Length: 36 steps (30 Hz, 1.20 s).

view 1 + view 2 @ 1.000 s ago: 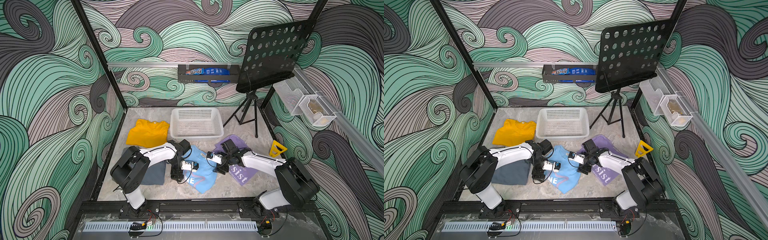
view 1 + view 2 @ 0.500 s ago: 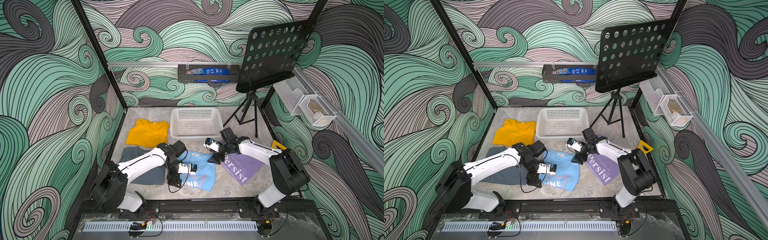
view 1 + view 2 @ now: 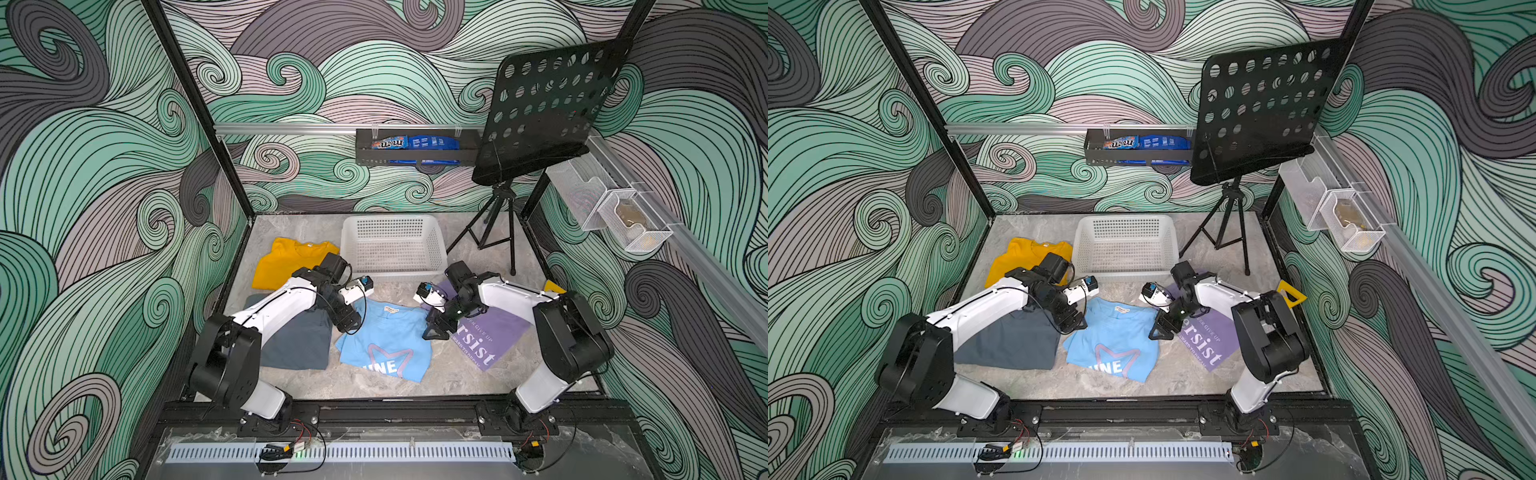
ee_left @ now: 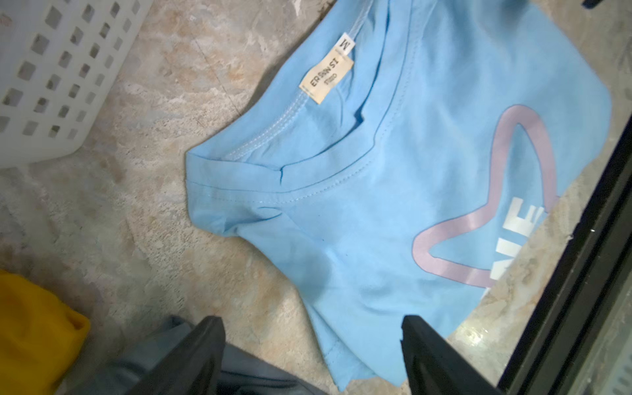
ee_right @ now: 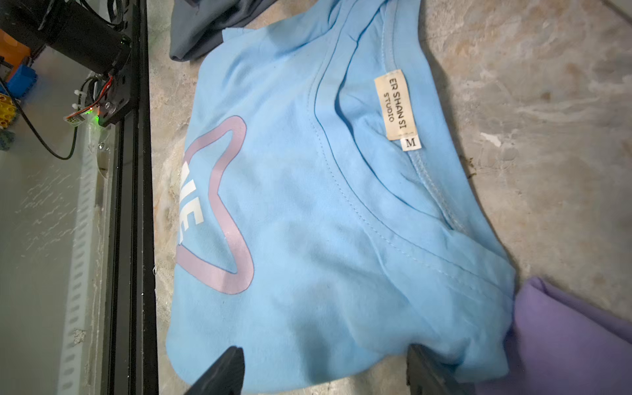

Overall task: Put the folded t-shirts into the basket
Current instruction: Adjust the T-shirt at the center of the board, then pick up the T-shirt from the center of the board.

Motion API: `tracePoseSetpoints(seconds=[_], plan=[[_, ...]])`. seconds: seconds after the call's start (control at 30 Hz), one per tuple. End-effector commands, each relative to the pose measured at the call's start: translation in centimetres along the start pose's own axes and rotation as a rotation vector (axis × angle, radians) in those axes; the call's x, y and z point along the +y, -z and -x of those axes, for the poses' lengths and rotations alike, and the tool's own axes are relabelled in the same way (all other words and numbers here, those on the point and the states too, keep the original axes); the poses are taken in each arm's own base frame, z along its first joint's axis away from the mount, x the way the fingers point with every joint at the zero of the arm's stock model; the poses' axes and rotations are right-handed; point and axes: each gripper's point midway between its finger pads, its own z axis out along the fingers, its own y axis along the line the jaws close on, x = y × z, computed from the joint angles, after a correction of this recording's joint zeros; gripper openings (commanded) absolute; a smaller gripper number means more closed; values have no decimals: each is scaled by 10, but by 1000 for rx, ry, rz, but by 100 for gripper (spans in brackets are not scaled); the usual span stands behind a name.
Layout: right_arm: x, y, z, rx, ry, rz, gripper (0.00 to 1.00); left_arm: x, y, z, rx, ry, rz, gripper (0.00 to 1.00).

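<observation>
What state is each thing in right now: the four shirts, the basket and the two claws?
Basket: upright, empty.
Yellow shirt: folded, on the table beside the basket.
Grey shirt: folded, on the table, partly under the left arm.
Blue shirt: folded, on the table, unheld.
Lavender shirt: on the table, partly under the right arm.
Left gripper: open, at the blue shirt's edge.
Right gripper: open, at the blue shirt's opposite edge.

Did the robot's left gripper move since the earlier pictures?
Yes. The left gripper has moved back across the table, closer to the front rim of the white basket, which stayed in place.
</observation>
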Motion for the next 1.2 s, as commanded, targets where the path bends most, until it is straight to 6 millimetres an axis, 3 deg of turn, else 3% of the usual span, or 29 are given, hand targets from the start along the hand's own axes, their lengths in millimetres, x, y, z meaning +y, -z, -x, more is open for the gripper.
tracePoseSetpoints(seconds=[0.0,0.23,0.47,0.63,1.17], plan=[[1,-5,4,-9,-67,40,78,15,6,13,-15,24,50,84],[-10,-16,4,13,-115,12,76,30,-2,8,40,65,100,84],[-26,-18,25,-17,-127,-54,75,39,-10,5,76,110,89,84],[-34,-15,28,-34,-123,-120,76,32,-22,2,116,109,20,84],[-27,-33,22,14,-57,-193,76,28,-57,-12,199,-13,33,81]])
